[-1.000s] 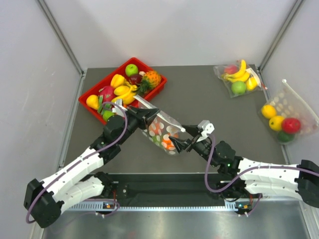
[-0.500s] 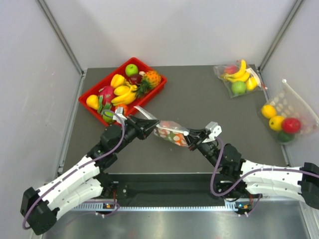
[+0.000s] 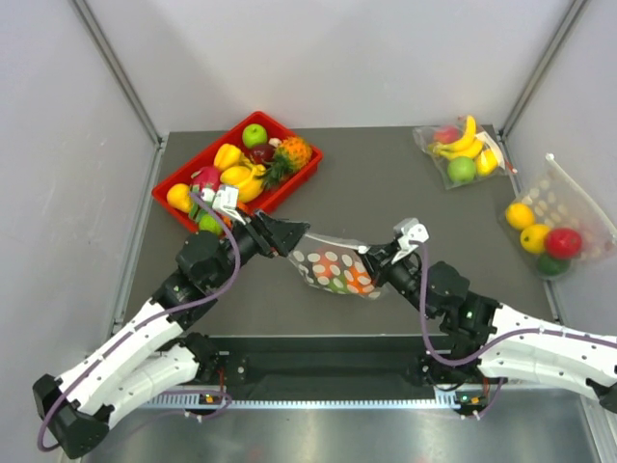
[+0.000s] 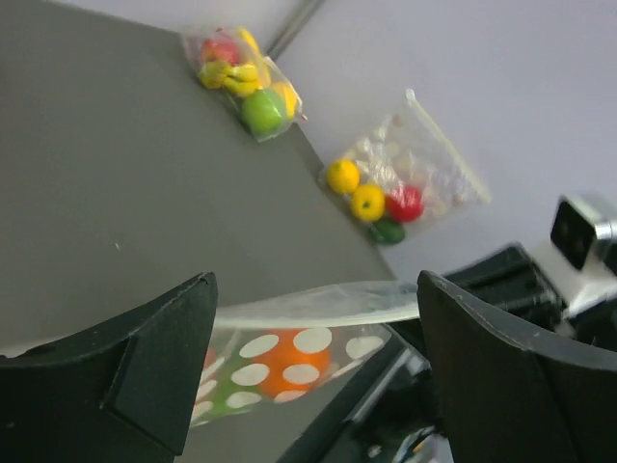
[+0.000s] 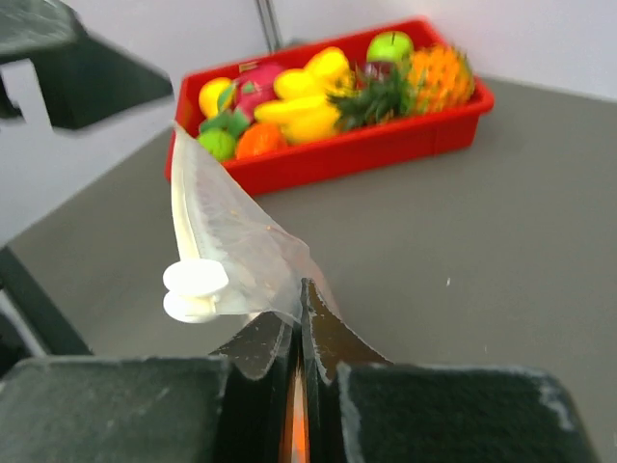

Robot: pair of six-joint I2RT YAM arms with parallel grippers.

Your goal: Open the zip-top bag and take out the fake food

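Observation:
The zip-top bag (image 3: pixel 333 270), clear with pale round dots, hangs between my two grippers above the dark table. An orange fruit (image 3: pixel 359 280) and a green fruit (image 3: pixel 333 284) of the fake food show through it. My right gripper (image 3: pixel 372 258) is shut on the bag's right edge. In the right wrist view the jaws (image 5: pixel 302 294) pinch the plastic just beside the white zip slider (image 5: pixel 196 290). My left gripper (image 3: pixel 297 241) stands open at the bag's left end. In the left wrist view the zip strip (image 4: pixel 318 304) runs between its spread fingers (image 4: pixel 145 357), touching neither, with the orange fruit (image 4: pixel 289 362) below.
A red tray (image 3: pixel 301 179) full of plastic fruit stands at the back left. A clear bag with bananas and a green apple (image 3: pixel 461 154) lies at the back right. A bigger dotted bag of yellow and red fruit (image 3: pixel 554 227) leans at the right wall.
My left gripper has opened and let go of the bag's left end. My right gripper has shut on the bag's right edge. The bag has shifted right and sagged.

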